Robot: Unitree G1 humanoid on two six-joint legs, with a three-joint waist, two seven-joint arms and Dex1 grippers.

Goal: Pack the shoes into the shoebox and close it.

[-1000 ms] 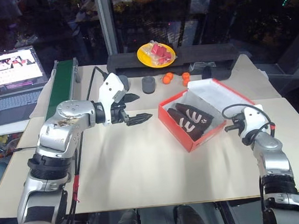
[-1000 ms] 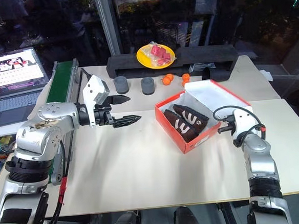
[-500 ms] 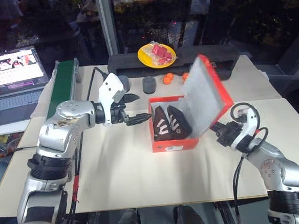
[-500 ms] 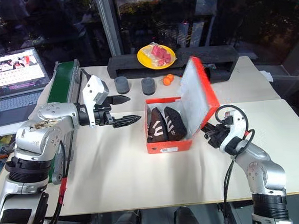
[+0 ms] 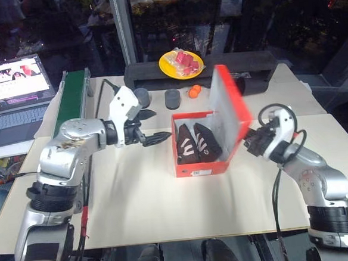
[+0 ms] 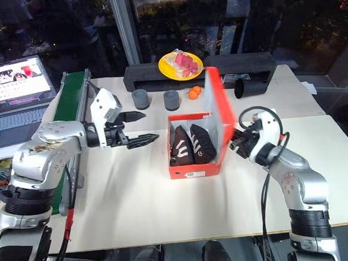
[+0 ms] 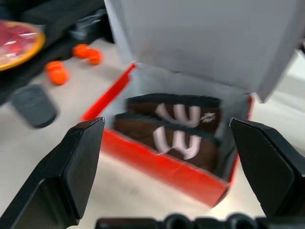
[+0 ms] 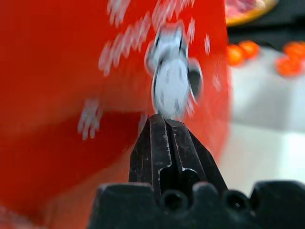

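Blurred white print on the shoebox lid is unreadable.

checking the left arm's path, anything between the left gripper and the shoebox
Nothing: the head views show only bare white table between the open left gripper and the shoebox.

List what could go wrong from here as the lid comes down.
The shut right gripper only pushes the upright lid, so the lid may slip off and fall back open. The push may also slide the shoebox toward the open left gripper, which stands beside the box without bracing it.
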